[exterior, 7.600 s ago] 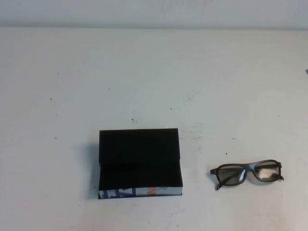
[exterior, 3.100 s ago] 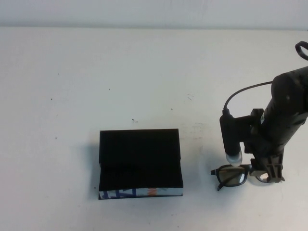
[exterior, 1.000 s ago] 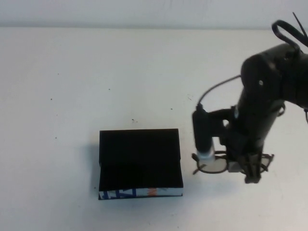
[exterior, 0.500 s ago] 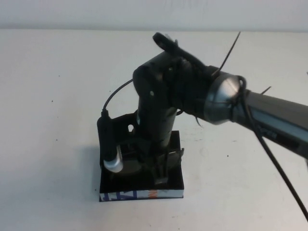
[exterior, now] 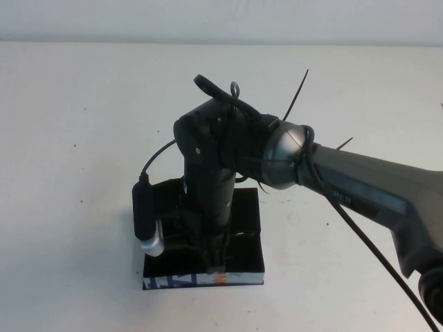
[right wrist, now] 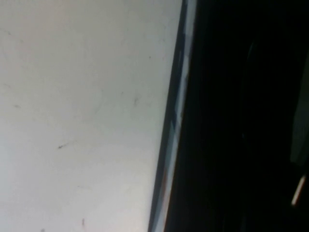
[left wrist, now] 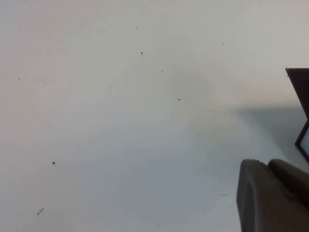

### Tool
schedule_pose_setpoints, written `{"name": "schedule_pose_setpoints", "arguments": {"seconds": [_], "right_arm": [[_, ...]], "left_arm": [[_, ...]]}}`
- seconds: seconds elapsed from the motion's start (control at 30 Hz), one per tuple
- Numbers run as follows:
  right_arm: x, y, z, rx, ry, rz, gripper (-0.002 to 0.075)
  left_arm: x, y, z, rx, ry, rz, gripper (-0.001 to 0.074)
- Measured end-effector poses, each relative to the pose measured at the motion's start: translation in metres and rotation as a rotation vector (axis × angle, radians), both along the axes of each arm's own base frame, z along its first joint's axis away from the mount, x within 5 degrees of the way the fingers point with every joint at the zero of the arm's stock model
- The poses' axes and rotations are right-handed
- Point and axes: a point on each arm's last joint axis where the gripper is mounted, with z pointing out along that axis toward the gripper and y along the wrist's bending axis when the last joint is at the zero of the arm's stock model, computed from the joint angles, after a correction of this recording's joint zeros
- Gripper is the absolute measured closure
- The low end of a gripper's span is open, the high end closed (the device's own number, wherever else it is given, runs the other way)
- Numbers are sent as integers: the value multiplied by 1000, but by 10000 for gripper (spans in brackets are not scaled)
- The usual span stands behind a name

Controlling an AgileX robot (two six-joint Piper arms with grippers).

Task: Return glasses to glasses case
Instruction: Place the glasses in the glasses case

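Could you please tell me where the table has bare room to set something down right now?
The table is bare left of the glasses case, along the far edge, and near the right front corner under the arm. It is crowded over the case, where the right gripper hangs low. The left gripper sits over bare table beside the case.

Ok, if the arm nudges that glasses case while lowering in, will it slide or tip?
Probably slides rather than tips: the glasses case lies low and flat on the smooth table. Likely light, a thin-walled box. The right gripper hangs over its interior; the left gripper sits above bare table.
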Motion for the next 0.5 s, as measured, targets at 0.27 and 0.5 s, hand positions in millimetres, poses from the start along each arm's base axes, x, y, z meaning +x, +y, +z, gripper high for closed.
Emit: {"name": "schedule_pose_setpoints", "arguments": {"seconds": [0.27,0.5], "right_arm": [[0,0,-1,-1,1,-2,655],[1,0,-7,-16,13,-68,655]], "left_arm": [[0,0,0,0,0,0,736],[0,0,0,0,0,0,736]]}}
